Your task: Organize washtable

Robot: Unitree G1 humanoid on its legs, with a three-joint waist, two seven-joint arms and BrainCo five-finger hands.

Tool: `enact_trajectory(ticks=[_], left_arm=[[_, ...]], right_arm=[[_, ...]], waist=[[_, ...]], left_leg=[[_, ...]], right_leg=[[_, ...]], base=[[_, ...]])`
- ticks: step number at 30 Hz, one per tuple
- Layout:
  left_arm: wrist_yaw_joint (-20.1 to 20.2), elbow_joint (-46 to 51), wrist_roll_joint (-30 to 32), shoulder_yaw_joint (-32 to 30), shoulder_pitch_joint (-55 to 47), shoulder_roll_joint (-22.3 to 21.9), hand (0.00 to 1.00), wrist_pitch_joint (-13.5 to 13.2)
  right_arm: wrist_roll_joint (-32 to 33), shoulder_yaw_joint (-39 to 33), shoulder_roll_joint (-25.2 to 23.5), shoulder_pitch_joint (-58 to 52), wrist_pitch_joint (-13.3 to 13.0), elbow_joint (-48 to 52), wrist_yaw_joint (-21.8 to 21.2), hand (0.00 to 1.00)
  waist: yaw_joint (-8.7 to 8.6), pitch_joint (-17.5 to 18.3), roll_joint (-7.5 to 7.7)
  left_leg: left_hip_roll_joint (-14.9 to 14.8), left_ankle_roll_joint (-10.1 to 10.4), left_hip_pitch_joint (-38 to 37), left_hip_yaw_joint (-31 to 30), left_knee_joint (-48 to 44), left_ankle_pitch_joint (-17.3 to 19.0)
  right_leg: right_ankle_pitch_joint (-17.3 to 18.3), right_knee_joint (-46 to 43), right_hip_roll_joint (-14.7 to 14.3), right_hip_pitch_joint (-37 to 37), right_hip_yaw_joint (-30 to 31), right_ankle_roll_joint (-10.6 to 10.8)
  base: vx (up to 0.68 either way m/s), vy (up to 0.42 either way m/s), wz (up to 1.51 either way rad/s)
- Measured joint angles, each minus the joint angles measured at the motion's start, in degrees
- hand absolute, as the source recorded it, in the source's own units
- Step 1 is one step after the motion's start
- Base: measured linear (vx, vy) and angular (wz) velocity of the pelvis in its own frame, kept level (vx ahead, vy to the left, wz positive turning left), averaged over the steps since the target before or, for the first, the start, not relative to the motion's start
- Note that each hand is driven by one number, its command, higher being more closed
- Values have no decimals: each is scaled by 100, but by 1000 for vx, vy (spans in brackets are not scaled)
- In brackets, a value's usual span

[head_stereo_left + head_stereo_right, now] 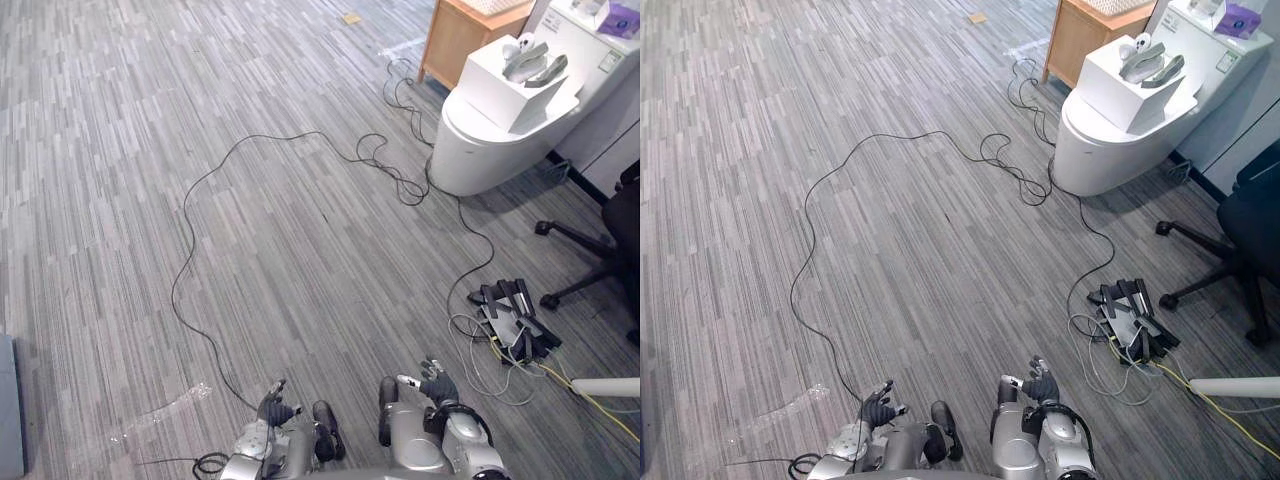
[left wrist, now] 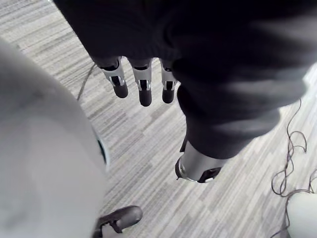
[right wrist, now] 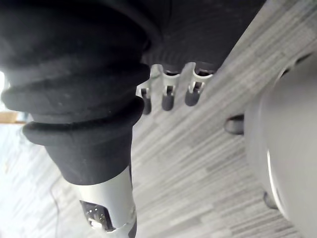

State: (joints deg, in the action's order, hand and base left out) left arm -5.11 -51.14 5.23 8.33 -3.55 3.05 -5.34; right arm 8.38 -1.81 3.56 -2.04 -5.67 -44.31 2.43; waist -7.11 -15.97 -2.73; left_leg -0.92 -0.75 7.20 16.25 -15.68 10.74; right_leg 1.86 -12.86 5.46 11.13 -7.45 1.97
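From my station I have the head camera looking down at the grey striped floor (image 1: 120, 200). The white, rounded toilet stands at about 2 o'clock, well apart from both arms. A white box (image 1: 495, 80) sits on it, and on the box lie a couple of grey curved objects (image 1: 535, 62) that I cannot identify from here. A wooden cabinet (image 1: 455, 40) stands just beside the toilet, at about 1 o'clock. At the far 2 o'clock corner there is something purple (image 1: 625, 18) on a white surface.

The left robot hand (image 1: 275, 405) hangs low at about 7 o'clock, over the floor. In its wrist view the fingers (image 2: 143, 89) are loosely extended in a row with the thumb (image 2: 198, 168) apart from them, and it has hold of nothing.

The right robot hand (image 1: 435, 383) hangs low at about 5 o'clock. Its fingers (image 3: 168, 99) are relaxed and spread, and it grasps nothing either.

At 4 o'clock a cluster of black blocks with pale cables (image 1: 515, 322) lies on the floor. A dark office chair (image 1: 600, 250) stands at 3 o'clock, near that cluster. A white tube (image 1: 605, 387) lies near the right edge at about 4 o'clock. A small tan scrap (image 1: 351, 18) lies on the floor at 12 o'clock.
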Motion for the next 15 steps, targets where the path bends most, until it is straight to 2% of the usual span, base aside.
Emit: enact_trajectory(ticks=[2, 7, 9, 15], left_arm=[[-1, -19, 14, -16, -2, 65, 0, 1], [8, -183, 119, -242, -28, 89, 0, 11], [15, -193, 122, -291, -39, 81, 0, 12], [6, -261, 188, -575, -182, 81, 0, 13]], right_arm=[[0, 0, 5, -1, -3, -102, -14, 0], [-254, 93, 36, -37, 131, -618, -161, 0], [-626, 277, 78, -65, 158, -659, -279, 0], [-1384, 640, 128, -45, 153, -720, -390, 0]], waist=[[10, 38, 30], [45, 307, 183], [166, 438, 198], [217, 676, 217]], left_leg=[[11, 34, 1, -94, -6, -33], [12, -139, -150, -519, 3, -173], [14, -144, -212, -595, 28, -180], [86, -121, -282, -986, 74, -255]], right_leg=[[-27, 79, -4, -118, -60, 43], [-59, 140, -38, -499, -356, 56], [-47, 220, -57, -612, -377, 50], [-11, 330, -39, -891, -534, 64]], base=[[-21, -13, 19], [49, -23, 37], [51, -5, 25], [0, -4, 33]])
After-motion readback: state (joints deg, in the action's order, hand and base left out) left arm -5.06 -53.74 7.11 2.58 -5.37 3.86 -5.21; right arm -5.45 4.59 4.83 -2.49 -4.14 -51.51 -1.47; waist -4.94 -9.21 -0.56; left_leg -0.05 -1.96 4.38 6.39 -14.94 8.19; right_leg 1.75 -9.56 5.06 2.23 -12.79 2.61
